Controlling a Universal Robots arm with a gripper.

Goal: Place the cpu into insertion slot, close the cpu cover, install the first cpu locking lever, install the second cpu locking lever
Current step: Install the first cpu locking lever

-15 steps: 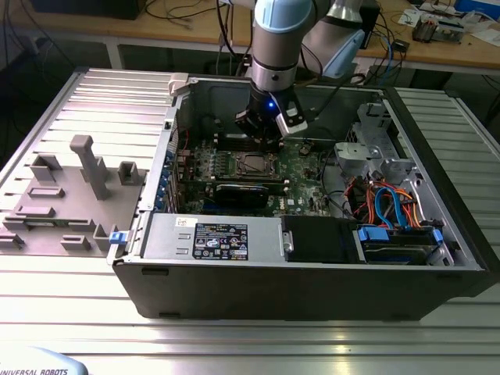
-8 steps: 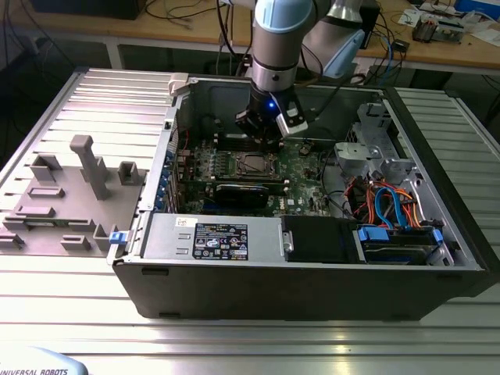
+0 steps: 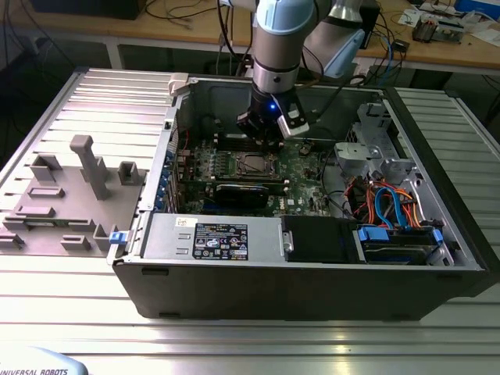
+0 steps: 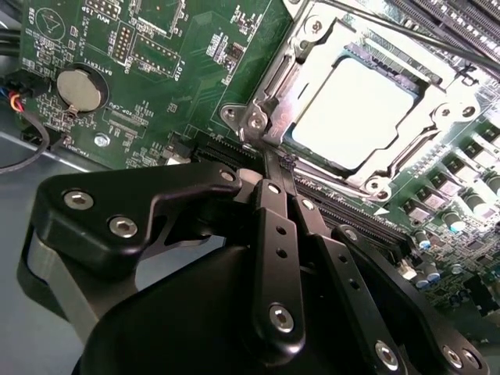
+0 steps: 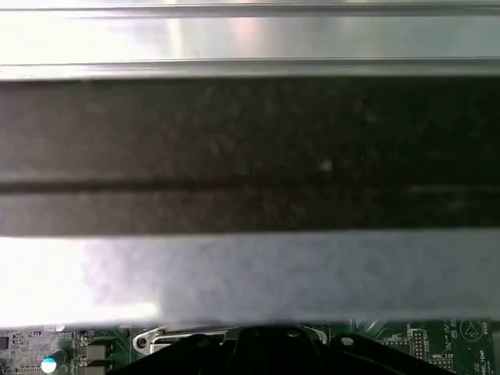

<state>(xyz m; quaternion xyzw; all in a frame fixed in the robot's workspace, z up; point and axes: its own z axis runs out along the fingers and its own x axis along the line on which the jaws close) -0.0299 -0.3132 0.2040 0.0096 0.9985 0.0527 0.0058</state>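
Observation:
In the second wrist view the cpu (image 4: 363, 105) lies flat in the insertion slot (image 4: 258, 117), its silver top showing through the window of the cpu cover (image 4: 301, 74), which lies down over it. A thin locking lever (image 4: 406, 31) runs along the far side of the socket. My gripper (image 4: 275, 160) is shut, its black fingers (image 4: 277, 226) pressed together, the tips just at the socket's near corner. In the exterior view the gripper (image 3: 260, 139) hangs inside the open computer case, right over the socket (image 3: 254, 162).
Green motherboard (image 4: 156, 47) with a coin battery (image 4: 80, 87) and long black memory slots (image 4: 449, 19). A black card (image 3: 248, 191) lies in front of the socket. Drive bay with blue and orange cables (image 3: 387, 207) on the exterior view's right; grey fixture (image 3: 78, 187) on its left.

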